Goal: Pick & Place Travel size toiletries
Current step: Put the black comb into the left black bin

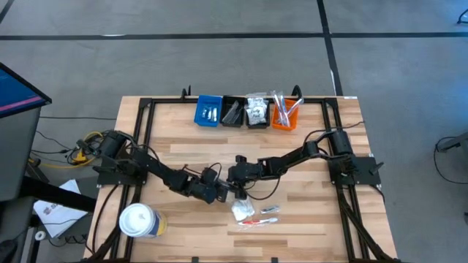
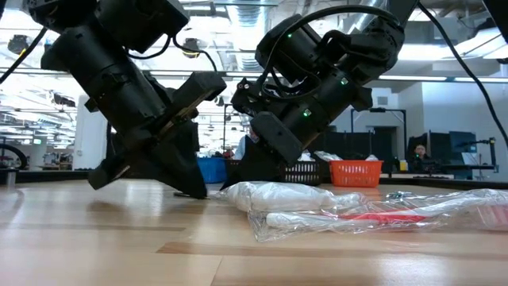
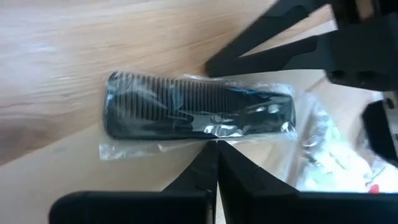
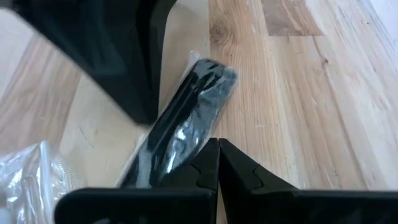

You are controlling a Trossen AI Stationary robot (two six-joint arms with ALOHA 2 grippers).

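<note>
A black comb in a clear plastic wrapper lies flat on the wooden table, between my two grippers. My left gripper is shut, with its tips at one long side of the comb. My right gripper is shut at the opposite long side of the comb. From above, both grippers meet at mid-table. Just nearer the front edge lie a white sachet and wrapped sticks, one of them red. My left gripper touches the long edge of the comb's clear wrapper with its shut fingertips, about mid-length, slanting down. The comb stays flat on the table. My right gripper sets its shut fingertips against the other long side of the wrapped comb, also slanting down.
Along the far edge stand a blue bin, a black bin, a bin of white sachets and an orange bin holding sticks. A large white tub stands at the near left corner.
</note>
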